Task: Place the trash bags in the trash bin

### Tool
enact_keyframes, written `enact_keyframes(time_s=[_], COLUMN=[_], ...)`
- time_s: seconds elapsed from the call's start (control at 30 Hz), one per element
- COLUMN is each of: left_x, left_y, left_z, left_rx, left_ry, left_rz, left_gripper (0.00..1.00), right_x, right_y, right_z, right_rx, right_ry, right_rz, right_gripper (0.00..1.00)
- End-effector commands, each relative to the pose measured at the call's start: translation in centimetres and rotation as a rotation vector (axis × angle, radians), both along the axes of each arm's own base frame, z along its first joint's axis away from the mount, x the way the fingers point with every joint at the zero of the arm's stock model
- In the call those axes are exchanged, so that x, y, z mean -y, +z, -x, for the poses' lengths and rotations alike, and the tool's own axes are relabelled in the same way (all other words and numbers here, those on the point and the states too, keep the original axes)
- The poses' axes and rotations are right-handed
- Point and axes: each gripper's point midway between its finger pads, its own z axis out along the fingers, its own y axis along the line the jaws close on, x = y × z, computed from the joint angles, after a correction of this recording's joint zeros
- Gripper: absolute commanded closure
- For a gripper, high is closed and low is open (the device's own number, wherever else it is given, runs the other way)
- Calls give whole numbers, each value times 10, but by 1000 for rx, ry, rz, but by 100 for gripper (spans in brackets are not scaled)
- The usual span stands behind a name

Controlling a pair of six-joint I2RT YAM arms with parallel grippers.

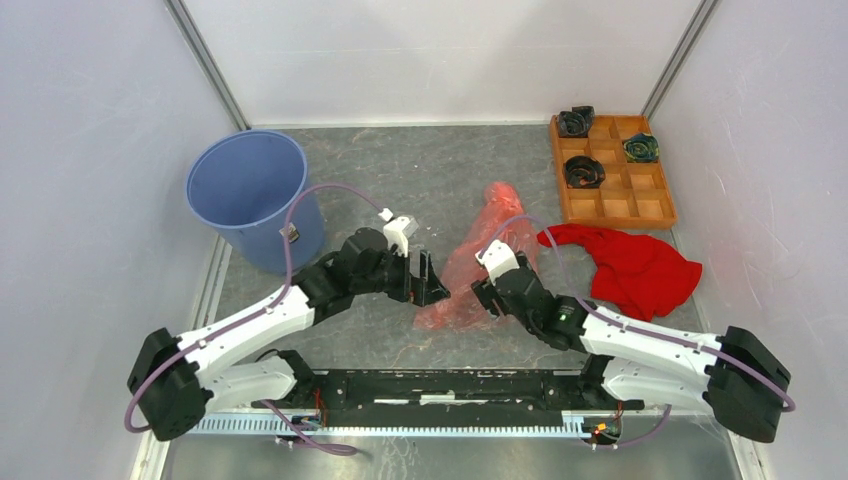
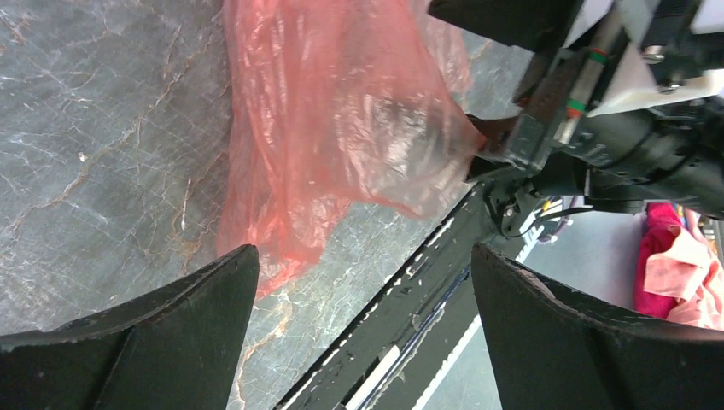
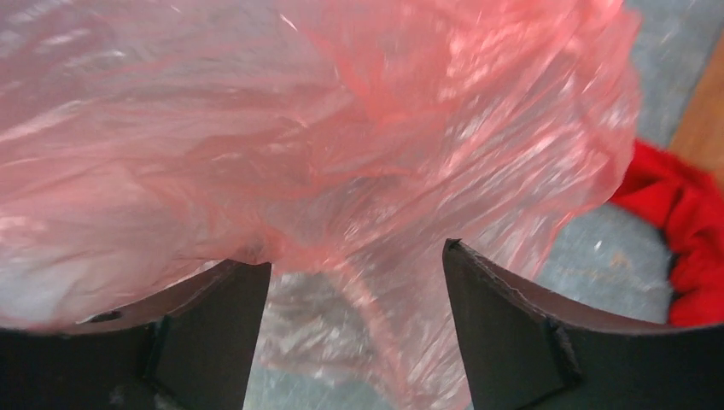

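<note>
a: bench-side, mid-task. how much of it is done?
b: none that shows. the trash bag [image 1: 468, 268], a crumpled sheet of pink-red film, lies on the bench [image 1: 400, 165]. the trash bin [image 1: 250, 185] shows nothing of the bag inside it in the overhead view.
a: and the arms?
b: both have their tips at the bag, one on each side of it. the left pincer [image 1: 432, 282] stands wide open, with the bag's edge just ahead of its jaws and bare bench between them. it holds nothing. the right pincer [image 1: 482, 297] is spread too, film bunched straight ahead of it and partly between its jaws, but i see no clamp on it.
a: where's the bin from there?
b: well apart from both, behind the left pincer on the side away from the bag. a red cloth [image 1: 640, 268] lies out beyond the right pincer, also on the side away from the bag.
a: so what's left?
b: by my reading, all of it: close on the film, lift it clear, carry it across to the bin, release over the rim.
</note>
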Motion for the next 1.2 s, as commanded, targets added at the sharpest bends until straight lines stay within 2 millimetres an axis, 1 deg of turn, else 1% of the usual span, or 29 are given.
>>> enact_keyframes(time_s=[0.0,0.03,0.07,0.1,0.13,0.2,0.23,0.33,0.37,0.4,0.43,0.5,0.63,0.7,0.77,0.87,0.9,1.0,1.07,1.17], left_x=[-6,-6,-6,-7,-6,-6,-6,-6,-5,-4,-3,0,5,5,6,12,11,1,-1,-1], left_y=[24,27,29,29,31,32,34,41,44,46,49,50,51,46,42,44,43,41,39,42], left_z=[3,6,8,9,10,12,12,9,8,6,5,3,-2,-14,-21,-30,-31,-44,-48,-51], left_rx=[27,25,21,17,14,13,15,43,58,75,94,134,234,261,266,297,303,349,363,378], left_ry=[47,49,49,52,53,57,62,75,80,84,92,120,192,242,264,294,301,369,377,374], left_rz=[82,101,116,130,145,168,180,202,202,198,191,158,56,-8,-59,-117,-140,-241,-280,-311], left_gripper=[0,0,0,0,0,0,0,0,0,0,0,0,2,6,9,10,10,9,13,28], right_x=[-20,-22,-26,-31,-35,-43,-44,-54,-55,-55,-57,-59,-60,-59,-58,-56,-55,-51,-49,-46], right_y=[51,54,60,66,72,86,93,113,123,127,136,147,158,166,173,181,182,185,188,190], right_z=[-37,-40,-42,-43,-44,-47,-49,-49,-49,-48,-47,-46,-44,-43,-43,-44,-44,-43,-43,-41], right_rx=[283,307,324,331,333,330,323,273,266,247,239,222,196,199,206,214,215,223,227,238], right_ry=[-27,-18,-12,2,9,4,-10,-22,-28,-30,-27,-26,-15,-13,-16,-20,-22,-33,-36,-36], right_rz=[-79,-69,-84,-100,-112,-144,-149,-185,-201,-197,-207,-217,-210,-216,-223,-221,-217,-220,-232,-235], right_gripper=[27,35,47,53,63,94,100,100,100,100,100,100,100,100,100,100,100,100,100,100])
